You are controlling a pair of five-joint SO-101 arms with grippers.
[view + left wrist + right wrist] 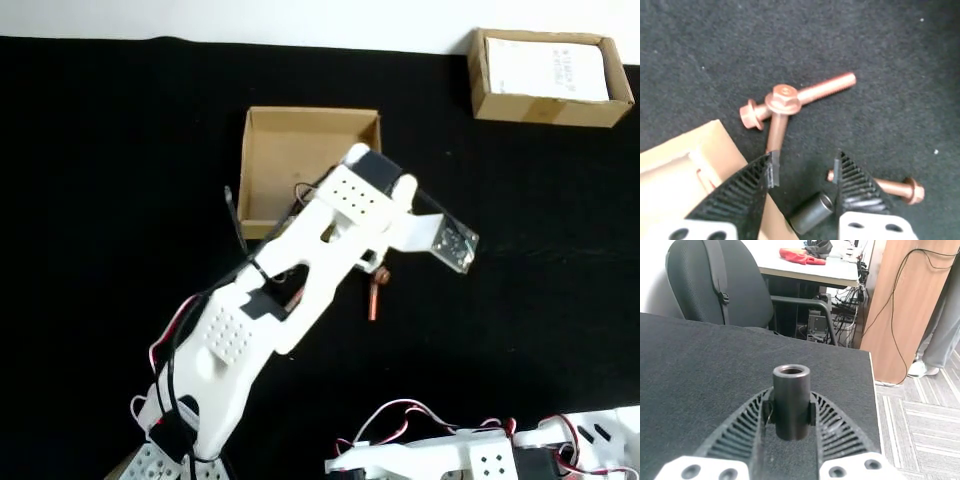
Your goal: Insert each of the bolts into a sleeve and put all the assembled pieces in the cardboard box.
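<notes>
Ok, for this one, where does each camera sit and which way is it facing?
High view: fixed above the table, looking down on the cardboard box and the left arm stretched over its corner.
Left wrist view: on the left arm, looking down past the open left gripper at three bolts and a lying sleeve.
Right wrist view: on the right arm, looking level across the table toward a chair; the right gripper holds an upright sleeve.
Shared: high and left wrist views both show the cardboard box and bolts.
</notes>
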